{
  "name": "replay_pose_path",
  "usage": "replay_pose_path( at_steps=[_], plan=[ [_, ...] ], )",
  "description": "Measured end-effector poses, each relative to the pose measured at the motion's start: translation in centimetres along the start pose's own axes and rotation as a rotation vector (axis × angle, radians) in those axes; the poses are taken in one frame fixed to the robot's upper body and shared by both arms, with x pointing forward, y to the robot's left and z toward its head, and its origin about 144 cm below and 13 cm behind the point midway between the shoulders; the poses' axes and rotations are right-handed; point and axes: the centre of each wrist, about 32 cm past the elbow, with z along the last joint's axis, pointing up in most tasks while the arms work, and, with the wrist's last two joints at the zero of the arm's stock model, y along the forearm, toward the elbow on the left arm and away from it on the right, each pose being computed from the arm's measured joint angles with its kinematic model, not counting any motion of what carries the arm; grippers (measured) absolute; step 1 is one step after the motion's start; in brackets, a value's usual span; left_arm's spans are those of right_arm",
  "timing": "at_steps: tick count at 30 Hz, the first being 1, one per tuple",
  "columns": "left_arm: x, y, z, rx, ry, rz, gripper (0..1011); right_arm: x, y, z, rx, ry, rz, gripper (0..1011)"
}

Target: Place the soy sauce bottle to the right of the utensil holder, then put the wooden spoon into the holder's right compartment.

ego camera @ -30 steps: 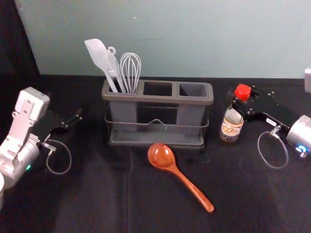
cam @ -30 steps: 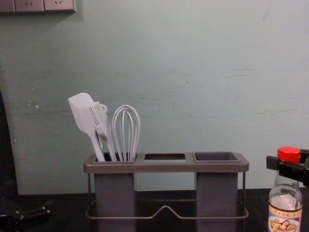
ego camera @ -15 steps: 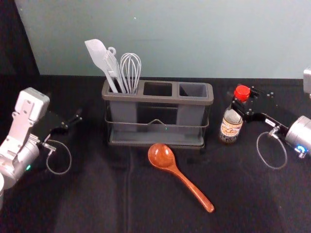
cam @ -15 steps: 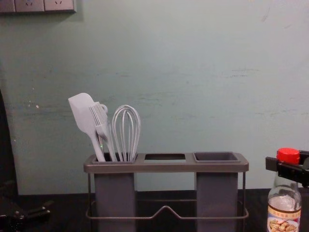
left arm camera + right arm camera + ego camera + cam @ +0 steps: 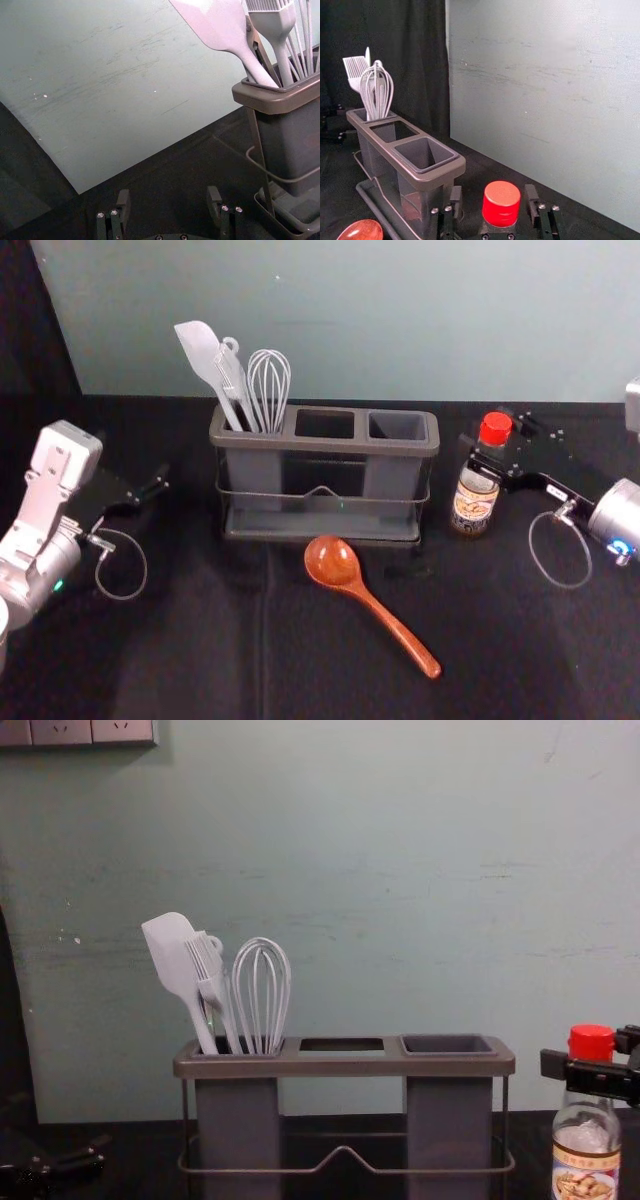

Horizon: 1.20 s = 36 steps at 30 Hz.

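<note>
The right gripper [image 5: 488, 441] stands around the upper part of the soy sauce bottle [image 5: 474, 502], right of the utensil holder [image 5: 324, 443]. In the right wrist view, the right gripper [image 5: 494, 201] is open, with gaps on both sides of the red cap [image 5: 501, 203]. The bottle is upright, its label facing front in the chest view. On the cloth before the holder lies the wooden spoon [image 5: 332, 561], bowl toward the holder, handle slanting front-right. Left of the holder is the left gripper [image 5: 150, 490]; in its wrist view the left gripper [image 5: 168, 199] is open and empty.
White utensils [image 5: 262, 995], a spatula, a brush and a whisk, stand in the holder's left compartment. Its middle opening [image 5: 325, 423] and right compartment [image 5: 397, 425] hold nothing visible. The wall [image 5: 350, 320] rises behind the black-covered table [image 5: 200, 640].
The bottle has shifted slightly left, toward the holder. My right gripper stayed in place and its fingers have spread from the bottle. The left arm, holder and spoon have stayed still.
</note>
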Motion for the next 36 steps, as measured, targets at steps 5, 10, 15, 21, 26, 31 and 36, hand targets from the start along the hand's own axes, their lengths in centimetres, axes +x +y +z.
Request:
replay_pose_path(
  at_steps=[5,10,15,21,26,31,36],
  plan=[
    [0.0,0.0,0.0,0.0,0.0,0.0,1005,0.0,0.0,0.0,0.0,-0.001,0.0,911],
    [0.0,0.0,0.0,0.0,0.0,0.0,1005,0.0,0.0,0.0,0.0,-0.001,0.0,1000],
    [0.0,0.0,0.0,0.0,0.0,0.0,1005,0.0,0.0,0.0,0.0,-0.001,0.0,1000],
    [0.0,0.0,0.0,0.0,0.0,0.0,1005,0.0,-0.4,0.4,0.012,-0.007,-0.008,1000],
    [0.0,0.0,0.0,0.0,0.0,0.0,1005,-0.2,-1.1,1.3,0.033,-0.028,-0.03,1000],
    [0.0,0.0,0.0,0.0,0.0,0.0,1005,-0.6,-2.1,3.0,0.038,-0.069,-0.043,1002],
    [0.0,0.0,0.0,0.0,0.0,0.0,1005,-1.5,-2.7,4.8,0.043,-0.091,-0.022,1000]
  ],
)
